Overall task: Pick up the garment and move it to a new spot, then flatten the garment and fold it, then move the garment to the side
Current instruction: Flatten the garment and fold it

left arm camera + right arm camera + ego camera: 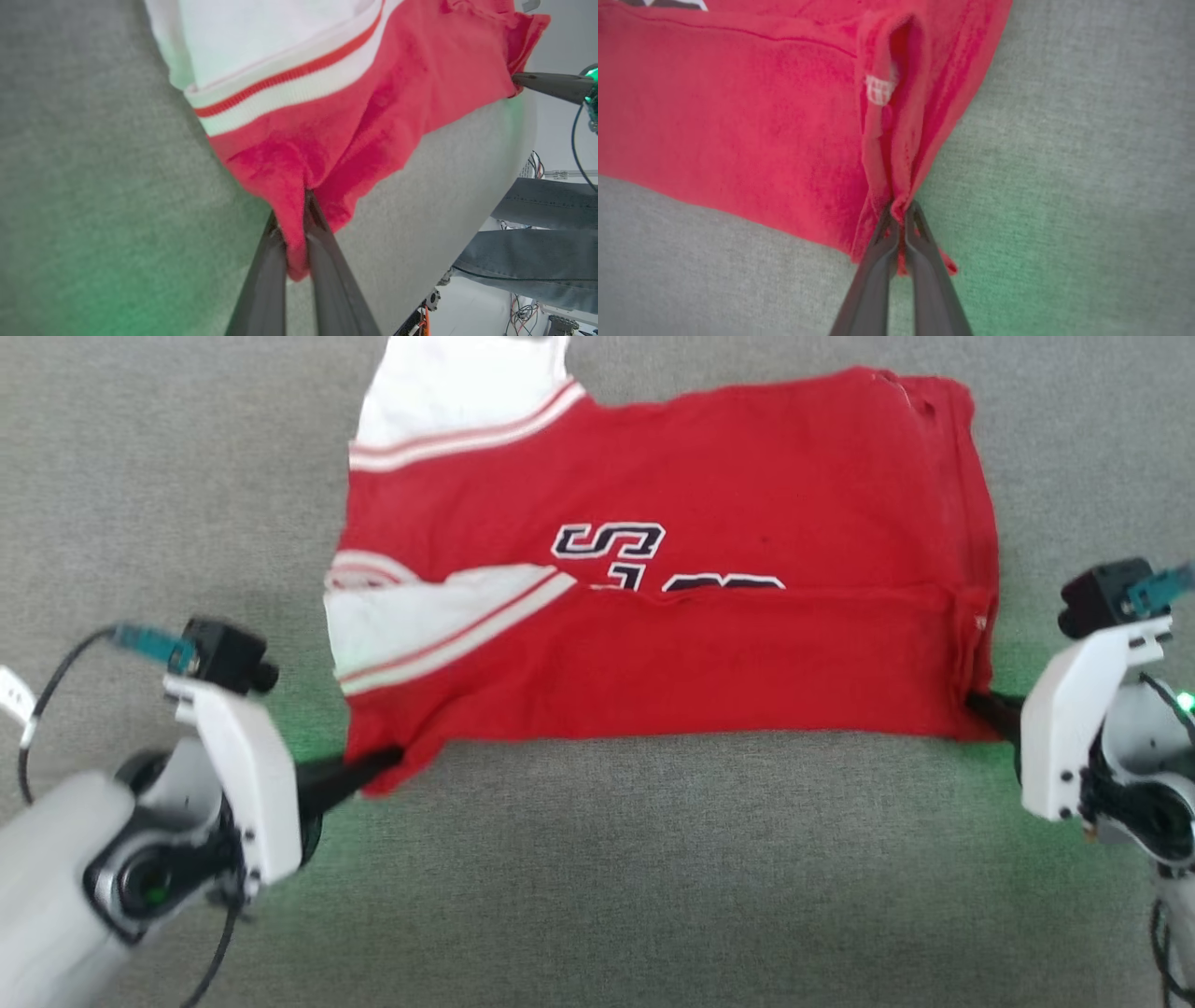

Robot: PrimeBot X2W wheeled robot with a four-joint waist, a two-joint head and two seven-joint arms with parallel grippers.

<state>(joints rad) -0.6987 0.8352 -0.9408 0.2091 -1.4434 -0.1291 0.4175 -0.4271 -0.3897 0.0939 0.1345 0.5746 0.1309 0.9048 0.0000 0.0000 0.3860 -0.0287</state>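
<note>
Right, the garment (pixel 672 644) lies spread on the grey worktop (pixel 653 859), towards twelve o'clock from the robot, its near strip folded up over the lower half of the dark lettering (pixel 611 541). One white sleeve (pixel 457 392) sticks out at eleven o'clock of the shirt and the other (pixel 420 625) lies across its nine o'clock side. The left arm's fingers (pixel 345 779) are clamped on the red corner at seven o'clock, cloth bunched between them; the right arm's fingers (pixel 990 709) pinch the hem corner at four o'clock just as tightly. A person's jeans-clad legs (pixel 537 252) stand beyond the worktop's edge
</note>
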